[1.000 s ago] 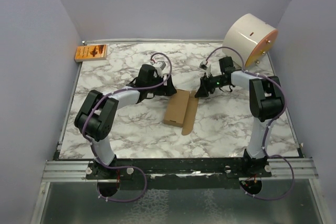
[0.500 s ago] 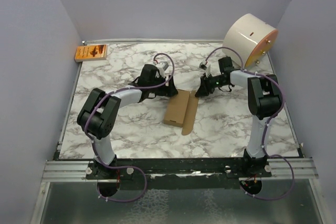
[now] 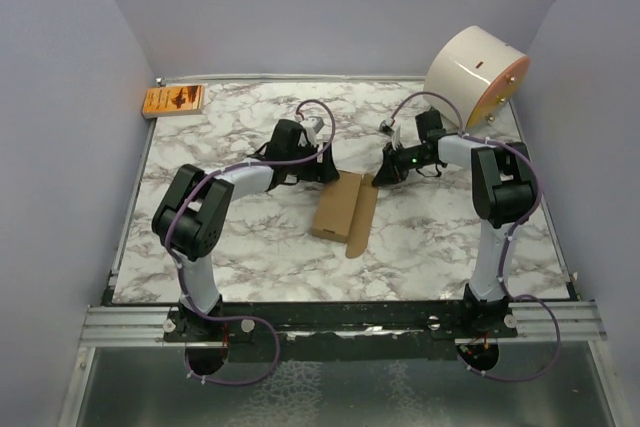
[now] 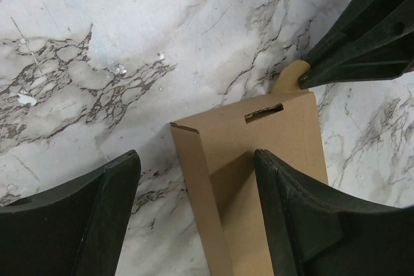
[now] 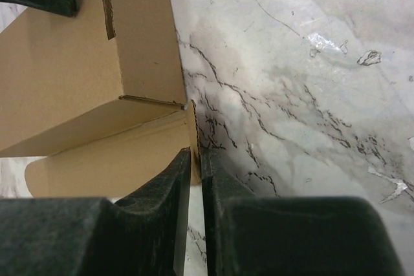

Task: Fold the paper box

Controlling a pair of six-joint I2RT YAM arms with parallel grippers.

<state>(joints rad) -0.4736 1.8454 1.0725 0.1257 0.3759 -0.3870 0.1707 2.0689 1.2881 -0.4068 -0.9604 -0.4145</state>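
Observation:
The paper box (image 3: 340, 209) stands folded up on the marble table (image 3: 240, 247), plain brown with a slot near its far end. My left gripper (image 3: 328, 169) hangs open over the far left corner of the box (image 4: 259, 159). One finger (image 4: 304, 224) is above the panel and the other (image 4: 84, 224) is over bare table. My right gripper (image 3: 378, 179) is at the far right corner. In the right wrist view its jaws (image 5: 196, 153) are pressed together on the thin edge of the box's side flap (image 5: 110, 159).
A small orange printed packet (image 3: 173, 100) lies at the far left corner of the table. A big white cylinder (image 3: 475, 75) stands at the far right corner. Lilac walls close in the table on three sides.
The right gripper's jaws have closed onto the flap edge. The left gripper has edged right toward the box and its jaws have narrowed a little. The box has not moved.

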